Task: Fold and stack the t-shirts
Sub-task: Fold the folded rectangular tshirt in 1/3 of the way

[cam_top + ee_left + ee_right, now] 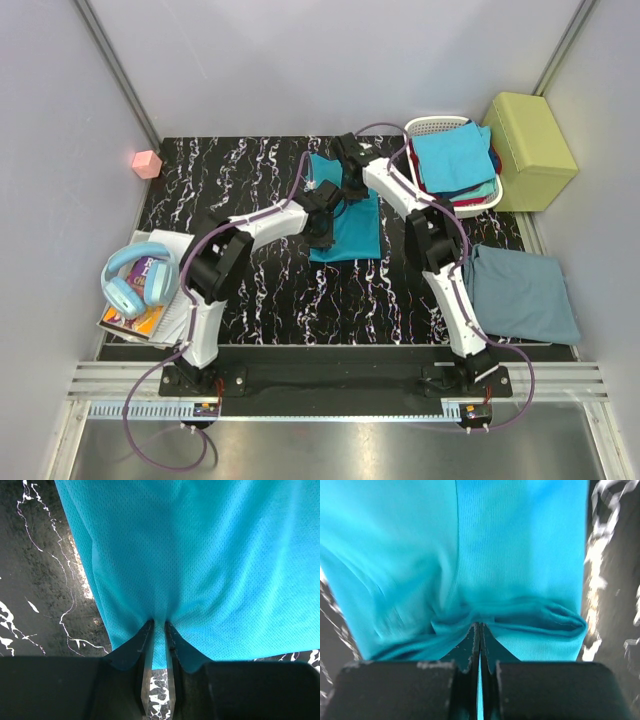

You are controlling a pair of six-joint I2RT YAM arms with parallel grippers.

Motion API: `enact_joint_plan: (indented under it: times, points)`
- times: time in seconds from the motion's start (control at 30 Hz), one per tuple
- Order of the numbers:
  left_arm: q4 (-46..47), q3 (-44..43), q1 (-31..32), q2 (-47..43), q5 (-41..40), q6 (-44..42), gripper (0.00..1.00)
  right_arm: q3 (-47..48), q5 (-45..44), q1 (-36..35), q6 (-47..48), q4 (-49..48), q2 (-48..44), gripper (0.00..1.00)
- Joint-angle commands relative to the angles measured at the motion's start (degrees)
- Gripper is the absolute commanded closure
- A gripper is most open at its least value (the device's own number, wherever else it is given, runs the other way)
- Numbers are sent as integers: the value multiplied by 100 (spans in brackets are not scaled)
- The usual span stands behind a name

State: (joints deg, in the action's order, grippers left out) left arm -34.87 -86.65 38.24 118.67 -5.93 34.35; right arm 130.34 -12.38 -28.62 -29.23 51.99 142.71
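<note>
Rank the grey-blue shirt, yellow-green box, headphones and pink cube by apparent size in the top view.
1. Grey-blue shirt and yellow-green box: about alike, and the box stands taller, nearer the camera, so unranked.
2. Headphones.
3. Pink cube.

The teal t-shirt [210,555] is thin knitted cloth with a fine mesh of tiny holes, matt and soft. The grey-blue t-shirt [520,295] looks smoother, also matt. The surface [270,290] is black with white marble veins and shines a little. The left claw [159,626] looks like matt black plastic. The basket [432,126] is white plastic, and the box [530,150] has a matt padded cover.
</note>
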Motion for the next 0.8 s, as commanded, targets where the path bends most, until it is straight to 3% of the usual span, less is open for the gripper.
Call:
enact_joint_plan:
  times: [0.0,0.17,0.33,0.4,0.43,0.47,0.53,0.6,0.77]
  points:
    - [68,69,-45,15,136,-68,80,1087,-89,234,58,312,388,100]
    - [68,70,-45,77,163,-104,81,1546,60,445,40,330,556,100]
    - [77,78,-45,-107,6,-86,82,1003,87,375,67,374,47,100]
    - [95,148,-45,-491,-188,-130,64,478,-141,270,146,365,-521,82]
    - [103,175,-45,-625,-415,-182,59,248,-194,235,155,356,-734,65]
    - [112,218,-53,-774,-504,-200,51,-6,-238,208,111,295,-1215,58]
    - [103,271,-53,-1135,-619,-271,44,-911,-134,155,15,23,-1727,42]
    - [95,359,-53,-1433,-611,-236,36,-1843,-36,111,-91,-249,-2430,37]
    - [130,789,34,-1829,-488,-130,34,-3643,-63,15,-258,-584,-3695,36]
